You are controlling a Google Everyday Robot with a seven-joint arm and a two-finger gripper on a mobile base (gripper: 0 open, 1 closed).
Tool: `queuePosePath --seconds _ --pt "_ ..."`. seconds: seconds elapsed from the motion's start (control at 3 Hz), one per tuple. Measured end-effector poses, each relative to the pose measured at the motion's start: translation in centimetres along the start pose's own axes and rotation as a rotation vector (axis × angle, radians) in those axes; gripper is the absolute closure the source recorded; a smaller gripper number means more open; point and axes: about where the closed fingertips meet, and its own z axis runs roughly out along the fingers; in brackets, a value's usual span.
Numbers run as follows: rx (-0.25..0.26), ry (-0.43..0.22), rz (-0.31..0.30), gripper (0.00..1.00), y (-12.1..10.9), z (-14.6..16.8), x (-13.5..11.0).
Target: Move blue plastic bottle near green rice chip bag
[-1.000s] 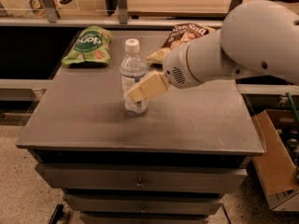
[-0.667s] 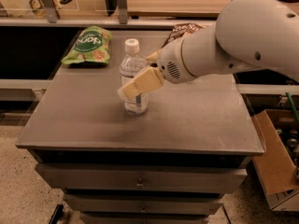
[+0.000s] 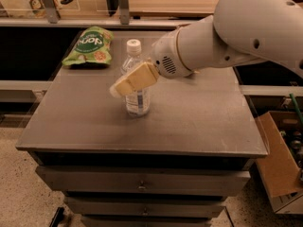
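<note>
The blue plastic bottle (image 3: 138,102) stands upright mid-table (image 3: 203,122), well apart from the green rice chip bag (image 3: 89,46) at the far left corner. My gripper (image 3: 129,82) crosses the bottle's upper half; it is open and does not have hold. Moving off on a loose grip could topple the bottle.

The blue plastic bottle (image 3: 137,103) is small and clear, with a white screw cap and a white-and-blue label. It stands upright near the middle of the grey table (image 3: 203,122). The gripper (image 3: 124,85) is at its upper part, in front of it. The green rice chip bag (image 3: 89,46) lies flat at the far left corner, apart from the bottle.
</note>
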Motion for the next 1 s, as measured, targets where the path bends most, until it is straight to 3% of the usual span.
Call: queuePosePath --seconds 0.33,1.0 --pt "-0.035 -0.019 -0.024 0.0 0.65 0.21 -1.06" --pt "-0.017 -0.002 -0.06 0.0 0.45 0.48 -0.41"
